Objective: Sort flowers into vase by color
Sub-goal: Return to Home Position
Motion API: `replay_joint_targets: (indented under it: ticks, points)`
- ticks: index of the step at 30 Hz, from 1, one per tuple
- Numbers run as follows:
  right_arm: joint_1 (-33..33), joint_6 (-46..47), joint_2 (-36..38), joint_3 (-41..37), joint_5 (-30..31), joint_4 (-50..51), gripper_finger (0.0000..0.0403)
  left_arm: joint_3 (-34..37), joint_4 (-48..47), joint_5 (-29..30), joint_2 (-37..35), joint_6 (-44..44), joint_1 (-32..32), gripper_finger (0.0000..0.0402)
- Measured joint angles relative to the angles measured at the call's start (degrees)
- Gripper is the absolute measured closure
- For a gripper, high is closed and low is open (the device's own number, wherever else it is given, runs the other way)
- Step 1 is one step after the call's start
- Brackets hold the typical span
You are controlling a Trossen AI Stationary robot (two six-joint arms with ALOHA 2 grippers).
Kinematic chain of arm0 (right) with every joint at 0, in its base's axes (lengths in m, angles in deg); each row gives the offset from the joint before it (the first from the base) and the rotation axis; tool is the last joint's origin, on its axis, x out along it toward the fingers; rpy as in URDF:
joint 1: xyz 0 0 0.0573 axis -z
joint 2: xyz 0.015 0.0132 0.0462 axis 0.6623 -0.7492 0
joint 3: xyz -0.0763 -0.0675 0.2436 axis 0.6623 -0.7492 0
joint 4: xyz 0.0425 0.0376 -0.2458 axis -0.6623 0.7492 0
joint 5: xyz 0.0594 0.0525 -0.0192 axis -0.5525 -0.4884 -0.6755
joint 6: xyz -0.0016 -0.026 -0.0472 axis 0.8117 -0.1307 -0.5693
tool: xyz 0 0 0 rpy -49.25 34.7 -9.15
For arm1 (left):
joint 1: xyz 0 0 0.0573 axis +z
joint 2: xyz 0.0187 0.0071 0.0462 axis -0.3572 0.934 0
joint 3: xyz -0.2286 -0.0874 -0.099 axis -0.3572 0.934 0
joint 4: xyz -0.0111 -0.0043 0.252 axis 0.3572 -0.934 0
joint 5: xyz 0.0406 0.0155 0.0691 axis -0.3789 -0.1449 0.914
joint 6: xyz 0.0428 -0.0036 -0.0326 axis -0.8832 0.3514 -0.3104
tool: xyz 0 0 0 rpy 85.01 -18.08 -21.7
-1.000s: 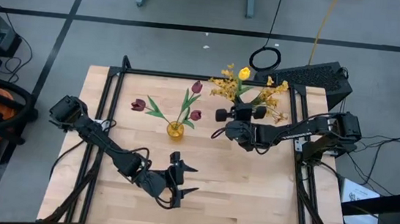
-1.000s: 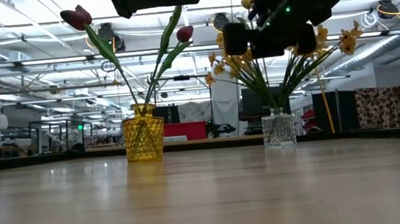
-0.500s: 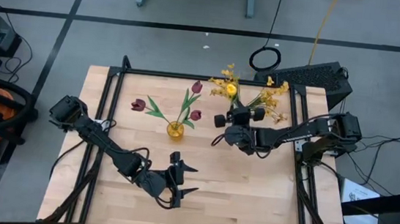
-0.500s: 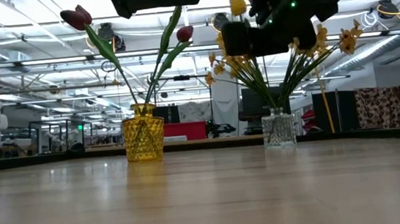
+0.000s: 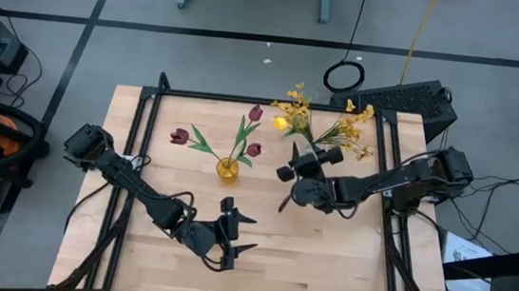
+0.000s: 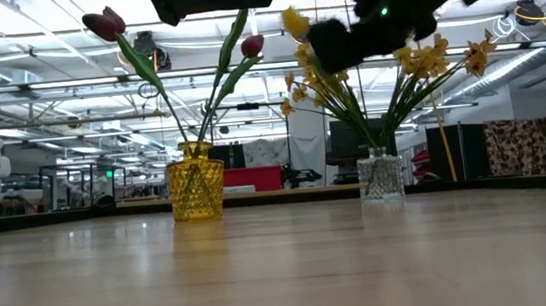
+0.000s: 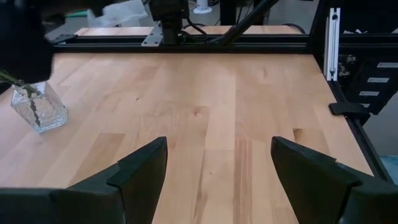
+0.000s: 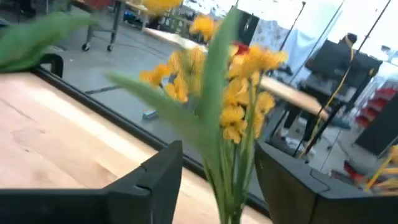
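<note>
Yellow flowers (image 5: 292, 101) stand in the clear vase (image 6: 381, 176) at the far right, light and springy I'd guess, best pinched low on the stiff stalk and not by the soft blooms; the right gripper (image 8: 217, 158) hangs just beside them, half open and holding nothing, and the left gripper (image 5: 243, 234) waits near, likewise open and empty.
</note>
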Motion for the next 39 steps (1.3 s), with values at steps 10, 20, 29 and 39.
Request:
replay_joint_targets:
  ticks: [10,20,29,39]
  points:
    - [-5.1,-3.2,0.6,0.0,8.2,4.9,0.0181,0.0,-0.2,0.0,0.0,0.4,0.0,0.0109]
    - [-9.1,37.9,0.5,0.0,-7.2,41.5,0.0193,0.0,-0.2,0.0,0.0,0.4,0.0,0.0109]
    - [-15.0,54.6,0.5,-8.3,-13.2,45.6,0.0208,0.0,0.7,0.0,0.0,0.6,0.0,0.0109]
    - [-14.1,28.0,0.5,-11.4,1.2,18.6,0.0231,0.0,0.7,1.3,0.0,0.5,0.2,0.0109]
